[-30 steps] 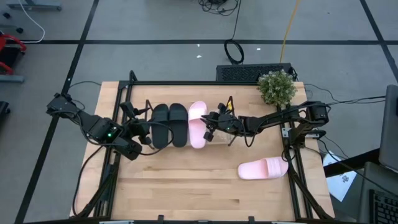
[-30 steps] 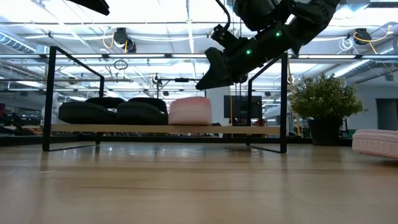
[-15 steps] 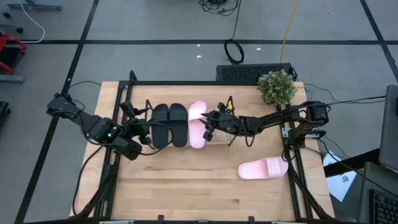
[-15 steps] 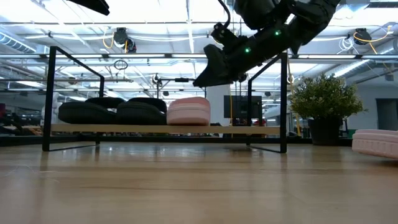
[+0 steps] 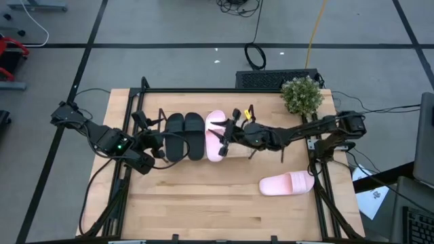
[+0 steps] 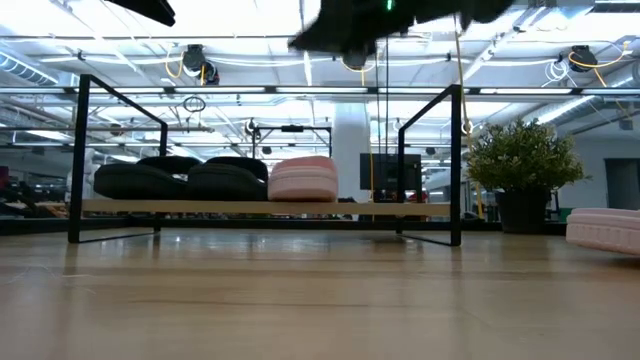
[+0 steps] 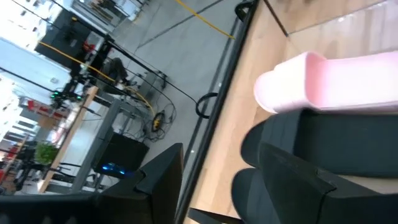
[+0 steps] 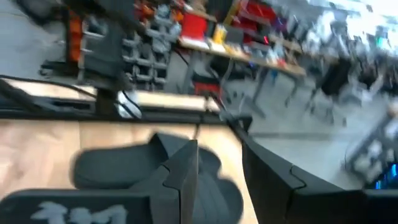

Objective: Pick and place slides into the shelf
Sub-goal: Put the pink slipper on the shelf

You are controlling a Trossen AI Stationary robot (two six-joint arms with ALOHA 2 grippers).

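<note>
I see the worktop carrying the shelf, with two black slides and one pink slide lined up on its board. The right jaws hang well above that pink slide, standing apart with nothing between them. The left jaws wait beside the outer black slide, at the shelf's end; they stand part open. A second pink slide lies on the worktop, well apart from both jaws. A potted plant sits at the far corner.
</note>
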